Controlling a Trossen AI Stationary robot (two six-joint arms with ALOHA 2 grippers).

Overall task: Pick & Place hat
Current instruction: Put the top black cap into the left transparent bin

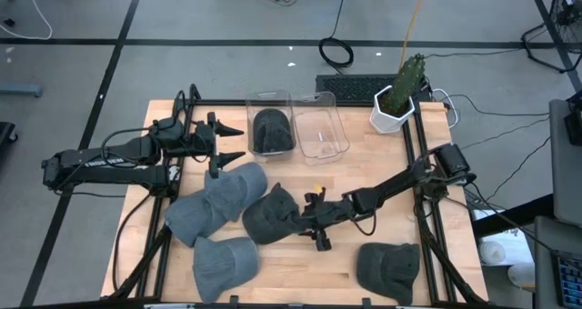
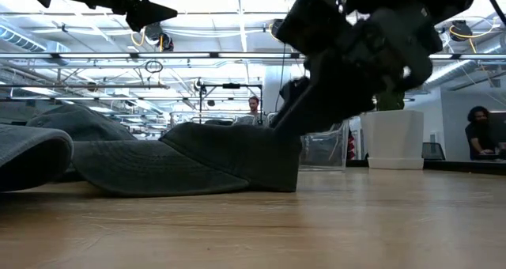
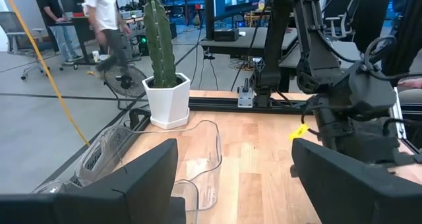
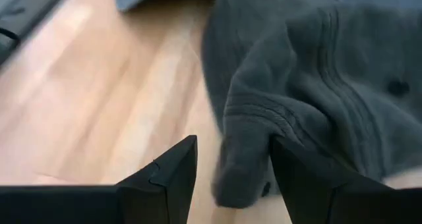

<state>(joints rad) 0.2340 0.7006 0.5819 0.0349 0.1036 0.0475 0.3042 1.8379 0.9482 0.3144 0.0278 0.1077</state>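
Several grey caps lie on the wooden table. A dark grey hat [image 1: 271, 214] rests near the middle, crown and brim on the wood [image 2: 198, 160]. My right gripper [image 1: 306, 220] reaches in from the table's right, slanting down. It is open, with its fingers on either side of a bunched fold at the hat's edge [image 4: 241, 161]. Another dark hat [image 1: 271, 132] lies inside the left clear bin [image 1: 273, 100]. My left gripper [image 1: 238, 143] hovers open and level near that bin, with nothing between its fingers [image 3: 234, 184]. My right gripper has a raised fold of the hat's edge [image 4: 254, 151] between its open fingers. The fold lies against one finger [image 4: 297, 178]. A strip of bare wood shows between the fold and the other finger [image 4: 168, 178]. The hat rests on the table.
A lighter grey cap [image 1: 223, 198] lies by the dark hat's left side. Two more caps lie near the front edge [image 1: 225, 265] [image 1: 388, 268]. An empty clear bin [image 1: 321, 127] and a potted cactus [image 1: 398, 98] stand at the back. People show in the room beyond the table.
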